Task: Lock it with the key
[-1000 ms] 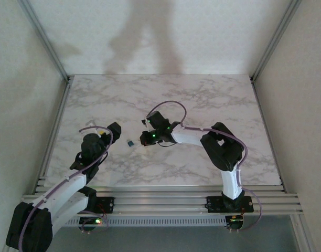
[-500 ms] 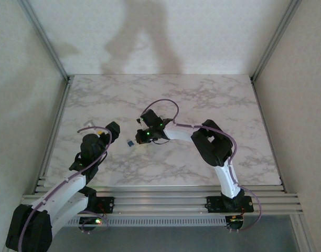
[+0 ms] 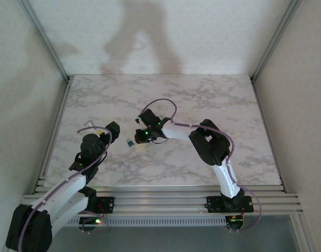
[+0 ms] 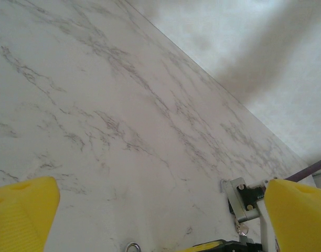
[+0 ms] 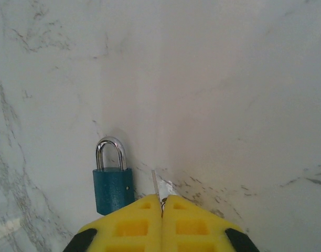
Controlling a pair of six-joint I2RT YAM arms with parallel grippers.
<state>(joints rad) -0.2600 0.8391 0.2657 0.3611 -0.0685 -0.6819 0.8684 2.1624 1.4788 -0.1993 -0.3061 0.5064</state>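
Marble bench (image 5: 228,79) holds the small teal steel-shackled padlock (image 5: 113,186), lower left in your right wrist view. Your right claw (image 5: 161,202) pinches what looks like a thin silver key (image 5: 155,182) beside it, uninserted; your left claw (image 4: 160,220) gapes, empty.

Probably lab: aluminium-framed enclosure (image 3: 43,39), marble-print table (image 3: 202,94).

Left hand (image 4: 160,212) agape, right hand (image 5: 161,202) clamped.

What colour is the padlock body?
The padlock body is teal blue, with a silver shackle; clearest in the right wrist view.
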